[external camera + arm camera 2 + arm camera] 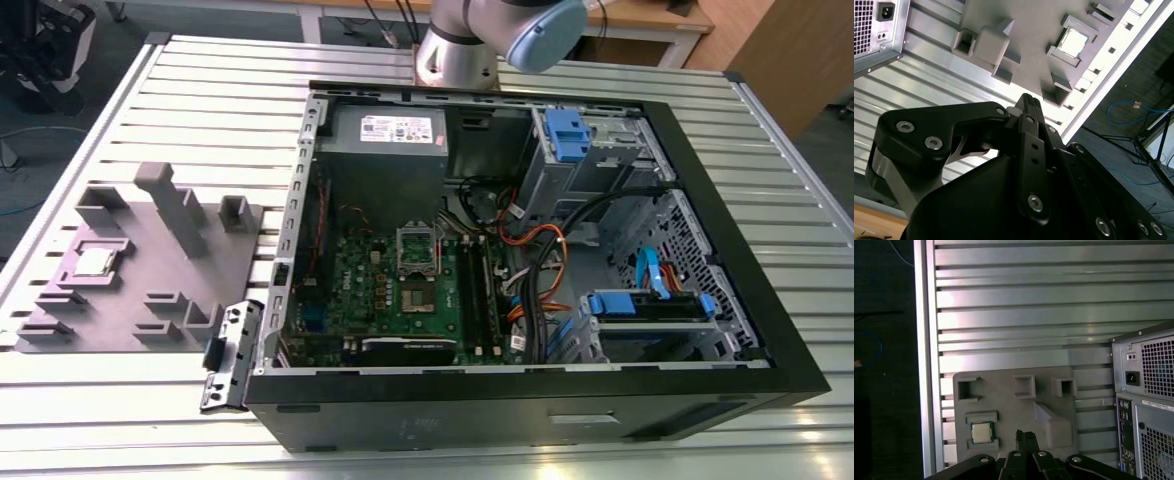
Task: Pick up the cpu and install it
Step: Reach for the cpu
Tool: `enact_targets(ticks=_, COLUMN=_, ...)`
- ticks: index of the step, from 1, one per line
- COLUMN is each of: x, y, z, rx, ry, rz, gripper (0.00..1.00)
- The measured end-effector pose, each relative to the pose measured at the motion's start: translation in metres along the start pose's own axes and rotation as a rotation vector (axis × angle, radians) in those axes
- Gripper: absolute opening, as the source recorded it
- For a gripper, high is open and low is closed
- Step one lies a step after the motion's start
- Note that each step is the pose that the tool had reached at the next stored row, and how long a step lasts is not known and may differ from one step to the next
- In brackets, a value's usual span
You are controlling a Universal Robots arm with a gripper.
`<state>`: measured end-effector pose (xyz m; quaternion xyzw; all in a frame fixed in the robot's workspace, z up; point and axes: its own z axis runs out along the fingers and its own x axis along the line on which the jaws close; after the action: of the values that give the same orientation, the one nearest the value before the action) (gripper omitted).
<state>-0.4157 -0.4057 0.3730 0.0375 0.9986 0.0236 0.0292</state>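
Observation:
The cpu is a small silver square lying flat in a recess of the grey fixture block, at the exterior view's left, outside the case. Both wrist views show the cpu well below the camera. My gripper hangs high above the fixture block, apart from the chip. Its black fingers are pressed together with nothing between them. The open socket frame sits on the green motherboard inside the case.
The open black computer case takes up the middle of the slatted metal table, with cables, blue drive bays and a grey power supply. The arm's base stands behind the case. The case's rear panel flanks the fixture.

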Motion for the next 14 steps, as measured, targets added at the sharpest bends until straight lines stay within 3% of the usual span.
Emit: enact_targets(ticks=14, x=0.0069, y=-0.0243, z=0.0221, rx=0.0002, ry=0.0024, rz=0.000, gripper=0.11)
